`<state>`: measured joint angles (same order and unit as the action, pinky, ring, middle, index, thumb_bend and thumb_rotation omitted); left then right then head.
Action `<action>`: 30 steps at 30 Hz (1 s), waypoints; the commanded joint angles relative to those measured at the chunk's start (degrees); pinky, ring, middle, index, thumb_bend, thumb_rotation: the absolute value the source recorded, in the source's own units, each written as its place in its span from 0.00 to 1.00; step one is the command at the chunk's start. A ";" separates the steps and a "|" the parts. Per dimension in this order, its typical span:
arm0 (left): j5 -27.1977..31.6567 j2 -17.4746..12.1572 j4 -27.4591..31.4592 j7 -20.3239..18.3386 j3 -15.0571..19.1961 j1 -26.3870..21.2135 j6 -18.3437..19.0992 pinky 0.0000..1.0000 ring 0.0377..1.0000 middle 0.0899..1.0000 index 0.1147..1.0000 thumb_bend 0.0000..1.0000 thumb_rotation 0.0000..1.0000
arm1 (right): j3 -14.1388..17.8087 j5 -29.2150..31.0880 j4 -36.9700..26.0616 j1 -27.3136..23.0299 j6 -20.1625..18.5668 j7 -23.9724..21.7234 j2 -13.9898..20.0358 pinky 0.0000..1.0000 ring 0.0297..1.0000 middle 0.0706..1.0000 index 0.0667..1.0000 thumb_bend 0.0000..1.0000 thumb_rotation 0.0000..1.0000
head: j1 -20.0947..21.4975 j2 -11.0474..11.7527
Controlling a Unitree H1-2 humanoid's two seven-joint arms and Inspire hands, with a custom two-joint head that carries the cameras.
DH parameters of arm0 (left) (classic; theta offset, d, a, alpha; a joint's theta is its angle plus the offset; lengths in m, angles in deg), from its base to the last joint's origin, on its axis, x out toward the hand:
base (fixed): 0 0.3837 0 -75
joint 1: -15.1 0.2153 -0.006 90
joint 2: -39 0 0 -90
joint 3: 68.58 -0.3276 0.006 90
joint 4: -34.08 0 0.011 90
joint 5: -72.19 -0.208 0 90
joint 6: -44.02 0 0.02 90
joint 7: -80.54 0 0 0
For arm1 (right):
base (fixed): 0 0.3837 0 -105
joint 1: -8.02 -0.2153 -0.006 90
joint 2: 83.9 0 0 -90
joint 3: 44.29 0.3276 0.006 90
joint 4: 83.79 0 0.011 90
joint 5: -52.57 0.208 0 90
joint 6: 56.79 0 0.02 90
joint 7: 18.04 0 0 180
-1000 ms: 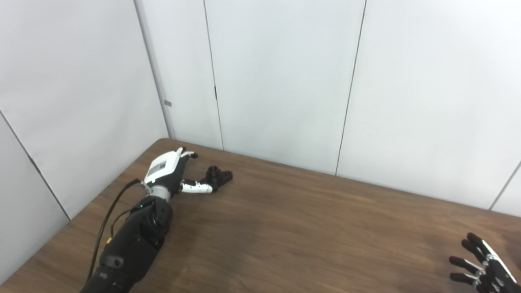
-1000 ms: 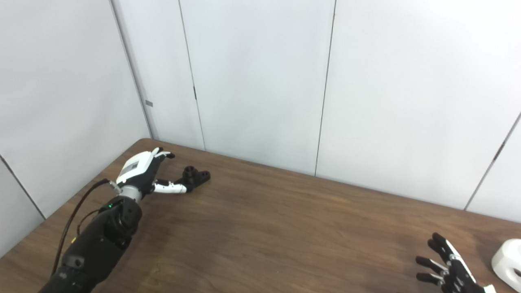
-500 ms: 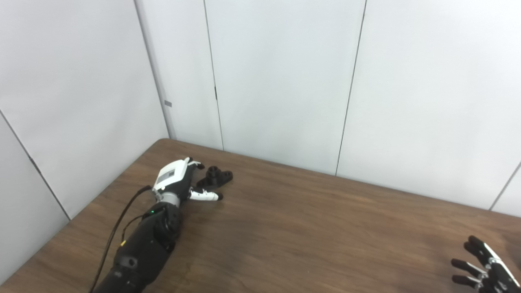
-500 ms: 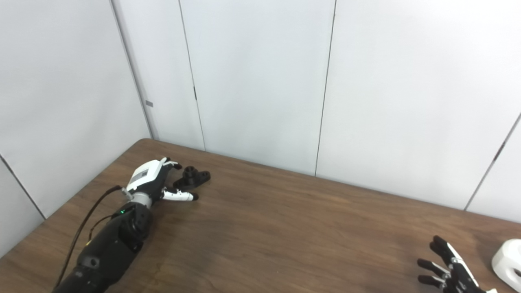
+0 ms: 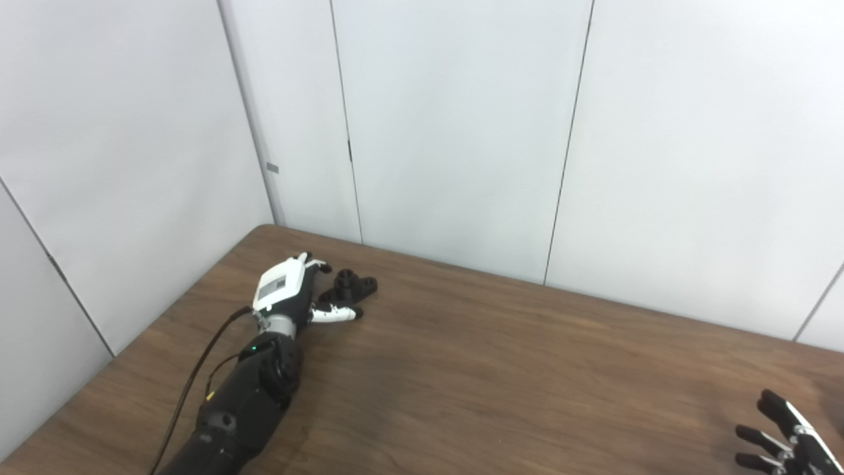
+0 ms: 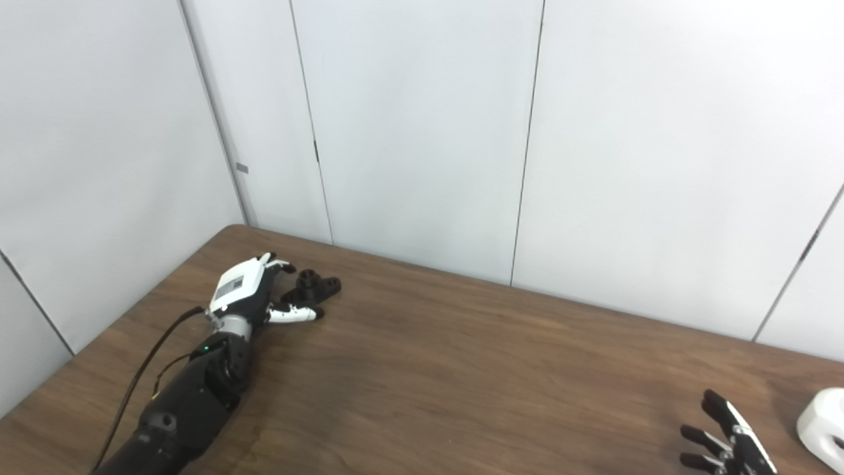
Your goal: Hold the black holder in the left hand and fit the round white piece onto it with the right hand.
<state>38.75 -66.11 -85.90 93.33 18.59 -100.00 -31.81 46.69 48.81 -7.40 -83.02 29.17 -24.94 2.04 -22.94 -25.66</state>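
Left hand [image 5: 285, 294] spread beside black holder [image 5: 351, 287], gripping nothing; label unreadable. Right hand [image 6: 725, 441] splayed, empty.

The black holder [image 5: 349, 288] is lying flat on the table [image 5: 501, 369] near its far left corner, a small dark part with a raised round boss at its middle and rounded lobes spreading out from it; finer detail is too small to make out. The round white piece [image 6: 823, 427] is sitting far across the table at the near right, showing only in the right eye view, where the picture's edge is cutting it off. It is looking chunky and smooth, with rounded corners and a dark opening in its side.
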 commanded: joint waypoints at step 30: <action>5.67 -1.17 -4.63 -6.57 -3.22 -4.49 3.47 0.98 1.00 0.94 0.60 0.80 0.28 | 0.66 -0.98 -5.21 0.42 -1.79 0.94 -0.15 0.71 0.80 0.93 0.92 0.59 0.00 | 0.64 -1.50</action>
<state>43.47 -67.06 -89.75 89.42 16.02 -103.86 -27.31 46.84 47.86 -10.21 -81.88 26.90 -24.81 1.96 -22.24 -27.16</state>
